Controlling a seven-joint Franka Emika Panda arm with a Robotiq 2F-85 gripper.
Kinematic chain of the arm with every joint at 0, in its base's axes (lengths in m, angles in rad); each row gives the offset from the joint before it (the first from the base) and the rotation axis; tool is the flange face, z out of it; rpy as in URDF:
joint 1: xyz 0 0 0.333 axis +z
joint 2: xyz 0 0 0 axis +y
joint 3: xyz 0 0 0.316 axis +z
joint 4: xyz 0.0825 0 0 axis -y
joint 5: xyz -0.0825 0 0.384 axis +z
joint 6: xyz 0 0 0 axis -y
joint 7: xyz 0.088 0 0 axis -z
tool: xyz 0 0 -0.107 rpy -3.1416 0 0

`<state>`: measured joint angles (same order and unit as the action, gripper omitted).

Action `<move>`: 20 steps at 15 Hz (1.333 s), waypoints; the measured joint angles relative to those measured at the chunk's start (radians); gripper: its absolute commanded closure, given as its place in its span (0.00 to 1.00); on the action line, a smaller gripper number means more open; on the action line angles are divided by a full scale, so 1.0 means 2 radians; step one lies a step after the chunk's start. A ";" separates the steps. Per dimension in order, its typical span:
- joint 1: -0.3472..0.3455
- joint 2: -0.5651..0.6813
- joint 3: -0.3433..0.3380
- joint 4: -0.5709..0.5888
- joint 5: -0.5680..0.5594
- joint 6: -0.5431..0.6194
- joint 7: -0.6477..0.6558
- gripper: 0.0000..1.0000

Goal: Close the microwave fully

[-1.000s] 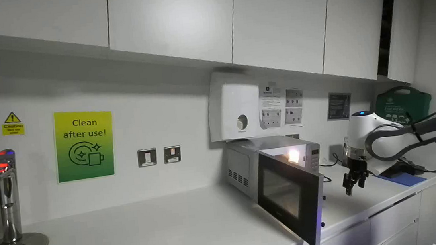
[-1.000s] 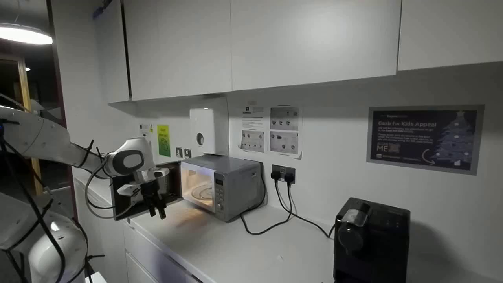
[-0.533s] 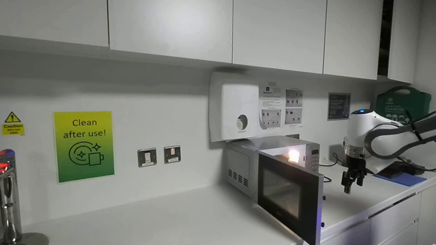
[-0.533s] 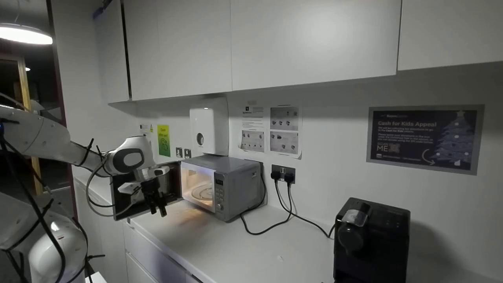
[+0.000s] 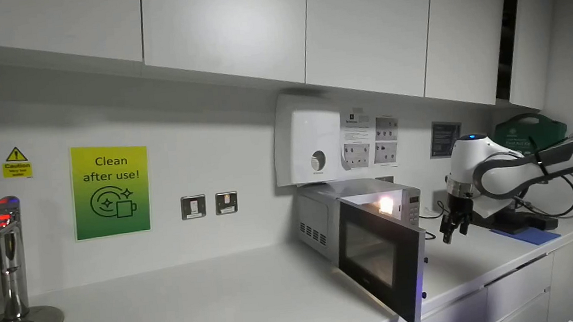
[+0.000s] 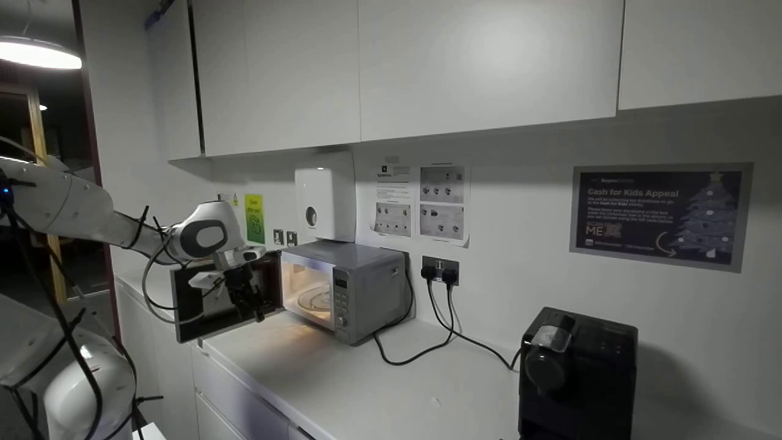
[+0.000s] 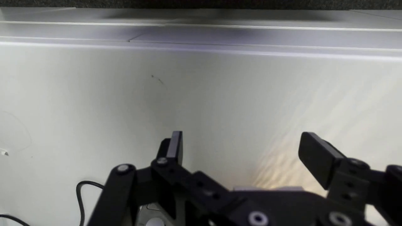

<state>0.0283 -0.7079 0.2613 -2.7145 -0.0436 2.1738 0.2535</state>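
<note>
Going left to right in an exterior view, twelve at the top: the microwave (image 5: 315, 216) stands at the back of the counter (image 5: 200, 306), unmoved, its light (image 5: 386, 205) glowing inside. Its door (image 5: 383, 262) sticks out toward four o'clock, as wide as it was a second ago. Right of that comes the one change: the gripper (image 5: 455, 231) has just lifted and drawn nearer the microwave, shifting toward eleven o'clock. It hangs at three o'clock from the door's top free corner, not touching. In the wrist view its fingers (image 7: 317, 157) stand wide apart, nothing between them. The door is no nearer closed; the gripper seems on its inner side, so probably it must still get round to the outer face to push.
</note>
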 measured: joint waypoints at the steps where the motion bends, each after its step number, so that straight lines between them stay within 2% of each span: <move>1: 0.000 0.006 -0.001 0.008 0.000 0.000 0.000 0.00; 10: -0.002 0.058 -0.013 0.088 0.000 0.000 0.014 0.00; 20: -0.001 0.121 0.001 0.202 0.000 0.000 0.053 0.00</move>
<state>0.0259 -0.4655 0.2633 -2.3105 -0.0440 2.1733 0.3593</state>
